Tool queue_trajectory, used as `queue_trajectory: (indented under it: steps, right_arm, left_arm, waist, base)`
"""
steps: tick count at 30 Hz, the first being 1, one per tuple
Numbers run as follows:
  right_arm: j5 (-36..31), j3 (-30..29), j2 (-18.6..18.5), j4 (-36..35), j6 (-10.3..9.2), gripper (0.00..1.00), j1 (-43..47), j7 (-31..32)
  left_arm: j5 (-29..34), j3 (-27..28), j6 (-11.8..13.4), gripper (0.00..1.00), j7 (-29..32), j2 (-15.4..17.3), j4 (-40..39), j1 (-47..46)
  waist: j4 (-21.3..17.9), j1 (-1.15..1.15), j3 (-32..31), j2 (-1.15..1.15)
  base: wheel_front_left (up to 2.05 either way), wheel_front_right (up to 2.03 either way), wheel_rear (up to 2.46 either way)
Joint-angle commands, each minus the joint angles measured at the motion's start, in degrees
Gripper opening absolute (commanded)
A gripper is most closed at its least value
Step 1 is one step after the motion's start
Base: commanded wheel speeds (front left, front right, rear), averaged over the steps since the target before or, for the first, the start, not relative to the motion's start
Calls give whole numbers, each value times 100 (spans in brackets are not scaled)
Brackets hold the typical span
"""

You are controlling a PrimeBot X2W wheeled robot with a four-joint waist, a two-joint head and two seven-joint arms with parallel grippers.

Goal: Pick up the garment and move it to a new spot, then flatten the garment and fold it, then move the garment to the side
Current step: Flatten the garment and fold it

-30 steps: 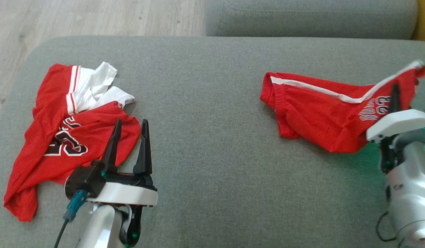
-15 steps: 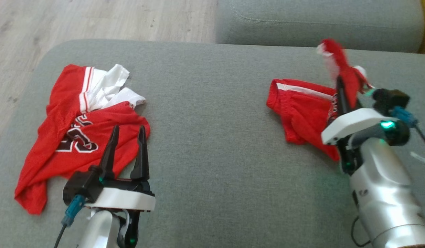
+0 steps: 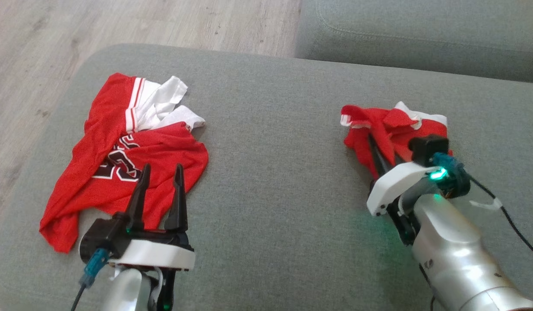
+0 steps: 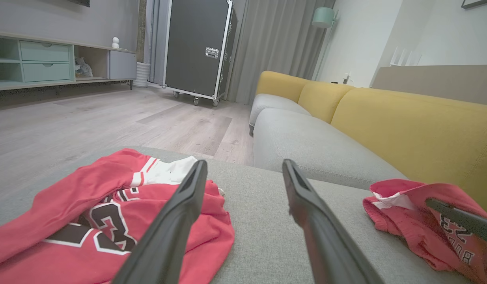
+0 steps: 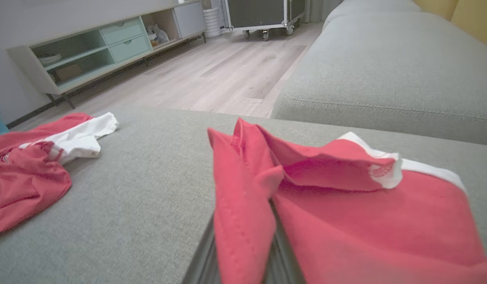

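Observation:
The garment, red shorts (image 3: 393, 125) with white trim, lies bunched on the right of the grey cushion (image 3: 275, 172). My right gripper (image 3: 372, 144) is shut on a fold of it, fingers pointing up and to the left. In the right wrist view the red cloth (image 5: 346, 197) drapes over those fingers and partly hides them. My left gripper (image 3: 162, 169) stands open over the near edge of a red and white jersey (image 3: 119, 147), holding nothing. The left wrist view has its open fingers (image 4: 176, 221) above the jersey (image 4: 89, 197), with the shorts (image 4: 409, 209) at the right.
A second grey cushion (image 3: 421, 34) lies behind the first. Wooden floor (image 3: 119, 26) runs past the cushion's left and far edges. A black cable (image 3: 508, 216) trails from my right wrist. Yellow backrests (image 4: 405, 126) rise at the right in the left wrist view.
The head camera has shifted. My right gripper has carried the shorts' right end up and back to the left, so the spread shorts now sit bunched. The left gripper moved a little.

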Motion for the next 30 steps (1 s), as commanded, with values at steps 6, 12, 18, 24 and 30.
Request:
queue_trajectory:
  steps: [6,12,18,24,30]
  right_arm:
    - [214,586,114,151,-5,0,-56,-73]
    - [412,1043,132,333,-5,100,-12,-61]
    - [719,1406,139,-108,-5,100,14,-71]
    - [666,855,-209,-1036,-5,100,120,-76]
    - [-38,-335,-499,-2101,-5,100,592,-77]
  left_arm:
    - [54,189,14,100,-46,46,-166,-94]
    - [43,202,40,100,-46,46,-183,-84]
    - [-4,303,70,100,-46,46,-253,-60]
    - [-77,416,152,100,-46,46,-412,-42]
    - [-106,511,223,100,-46,46,-628,-52]
  waist:
    - [-6,0,-44,0]
    - [-220,0,-100,0]
    - [-699,0,-291,0]
    - [-1217,0,-426,0]
    - [-1653,0,-408,0]
  base:
    - [0,0,0]
    - [0,0,0]
    - [0,0,0]
    - [0,0,0]
    - [0,0,0]
